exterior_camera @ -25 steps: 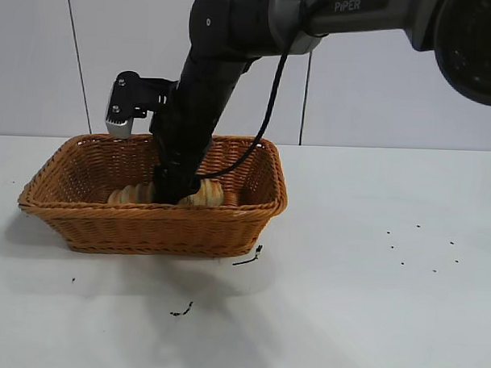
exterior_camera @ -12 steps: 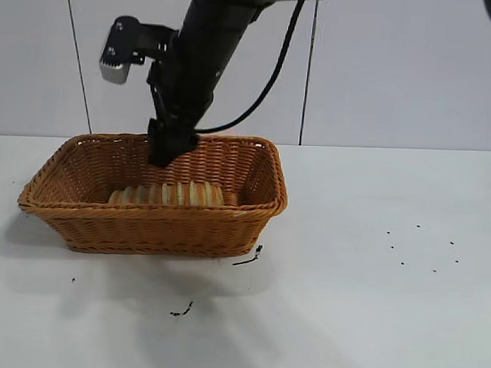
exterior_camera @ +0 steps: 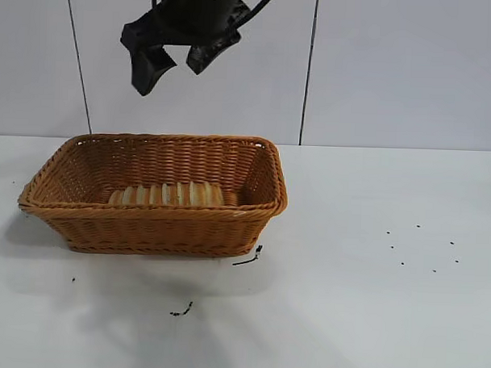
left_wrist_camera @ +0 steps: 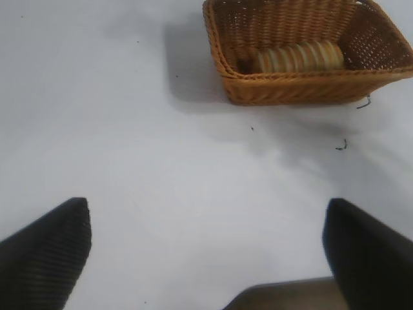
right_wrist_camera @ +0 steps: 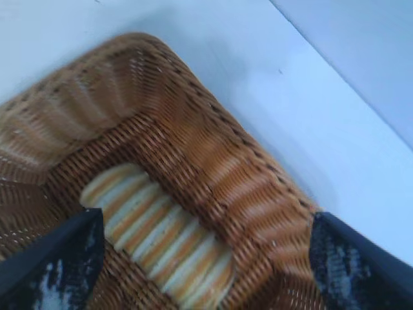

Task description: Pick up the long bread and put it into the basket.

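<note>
- High above the basket (exterior_camera: pixel 152 193), toward its 12 o'clock side, the right pincer (exterior_camera: pixel 169 64) hangs with jaws spread wide and nothing between them.
- Inside the basket, the long bread (exterior_camera: pixel 166 194) lies flat on the floor against the 6 o'clock wall.
- Well apart over the bare bench (left_wrist_camera: pixel 161 181), the left pincer (left_wrist_camera: pixel 206 252) sits idle, its fingers apart and empty.
- Little risk appears to remain; a careless downward swing of the right arm could clip the braided rim and shove the basket.
</note>
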`<state>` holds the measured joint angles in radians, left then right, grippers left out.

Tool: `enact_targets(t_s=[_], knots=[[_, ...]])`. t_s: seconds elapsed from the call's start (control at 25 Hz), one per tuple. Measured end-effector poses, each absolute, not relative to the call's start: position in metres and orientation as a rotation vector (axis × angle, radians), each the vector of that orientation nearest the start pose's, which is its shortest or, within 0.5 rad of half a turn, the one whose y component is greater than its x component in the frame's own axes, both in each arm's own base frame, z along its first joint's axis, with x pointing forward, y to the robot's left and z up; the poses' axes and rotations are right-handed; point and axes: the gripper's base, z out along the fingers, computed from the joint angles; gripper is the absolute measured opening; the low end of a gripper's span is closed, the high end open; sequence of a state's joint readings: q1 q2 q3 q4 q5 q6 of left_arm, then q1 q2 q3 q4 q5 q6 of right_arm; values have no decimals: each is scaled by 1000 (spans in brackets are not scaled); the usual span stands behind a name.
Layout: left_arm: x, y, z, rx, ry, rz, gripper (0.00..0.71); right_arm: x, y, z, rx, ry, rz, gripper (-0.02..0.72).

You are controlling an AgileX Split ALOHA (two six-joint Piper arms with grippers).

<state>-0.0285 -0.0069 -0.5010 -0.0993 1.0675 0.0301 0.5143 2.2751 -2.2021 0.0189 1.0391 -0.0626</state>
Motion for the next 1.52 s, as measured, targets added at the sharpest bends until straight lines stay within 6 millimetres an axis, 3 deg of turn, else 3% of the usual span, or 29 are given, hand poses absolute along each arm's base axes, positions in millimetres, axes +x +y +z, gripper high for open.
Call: enact_targets(t_s=[0.36,0.52,0.68,0.84,1.2,1.36,1.52], knots=[[-7,-8,277,65,2040,-118,698,488,127,258,-360,2648,93,613],[-7,-8,277,65,2040,-118,698,496,72,256,-217,2696,54,613],[-7,-8,277,65,2040,-118,698,499,33,256,-112,2720,27,613],[-7,-8,277,65,2040,-118,698,497,13,257,-61,2744,15,613],[-7,-8,277,65,2040,-118,698,487,13,275,-56,2735,23,613],[-7,-8,277,65,2040,-118,698,460,13,297,-56,2740,23,613],[-7,-8,277,65,2040,-118,698,413,11,315,-71,2776,11,613]])
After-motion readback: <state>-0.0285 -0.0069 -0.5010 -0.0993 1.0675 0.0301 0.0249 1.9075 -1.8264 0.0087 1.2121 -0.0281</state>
